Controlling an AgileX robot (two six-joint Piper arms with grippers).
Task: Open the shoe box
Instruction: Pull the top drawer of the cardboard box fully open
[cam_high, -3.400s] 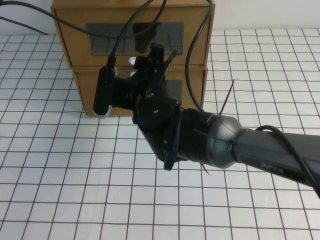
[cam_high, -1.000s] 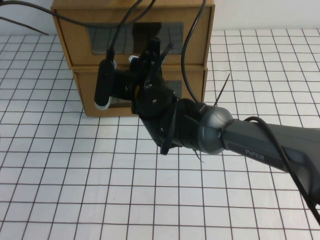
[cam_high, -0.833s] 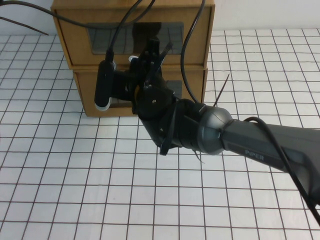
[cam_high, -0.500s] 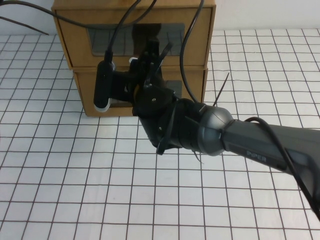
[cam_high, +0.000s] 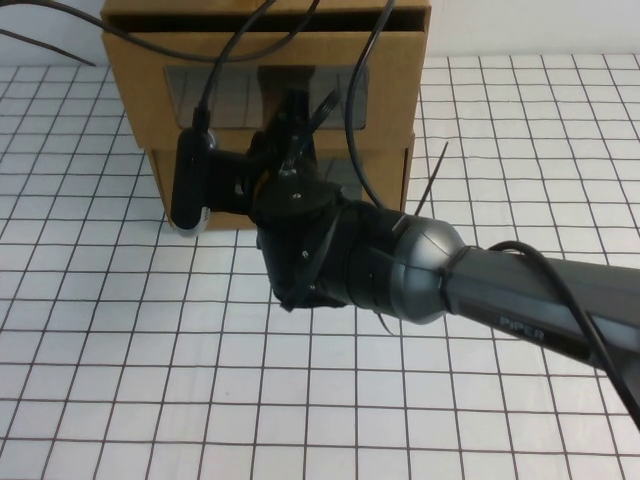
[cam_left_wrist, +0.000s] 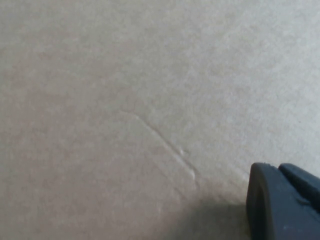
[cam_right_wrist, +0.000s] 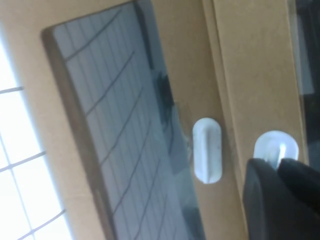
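Left wrist view: the left end effector (cam_left_wrist: 282, 202) sits close against a plain beige surface. It is out of the high view, and it cannot be told whether it is apart or together.

High view: two brown cardboard boxes with dark window panels stand stacked at the back of the white gridded bench (cam_high: 120, 330), left of centre. The upper shoe box (cam_high: 390, 70) shows a dark gap along its top edge, so its front looks partly drawn out over the lower box (cam_high: 385, 170). The right arm reaches in from the right, and the right end effector (cam_high: 300, 105) meets that front.

Right wrist view: a white tab (cam_right_wrist: 206, 149) sits beside a window (cam_right_wrist: 115, 125). Right of it, the end effector is pinched together on a second white pull tab (cam_right_wrist: 276, 145).

The opening pull seems under way. The next move likely calls for a steady, straight draw toward the robot without slipping off the small tab.
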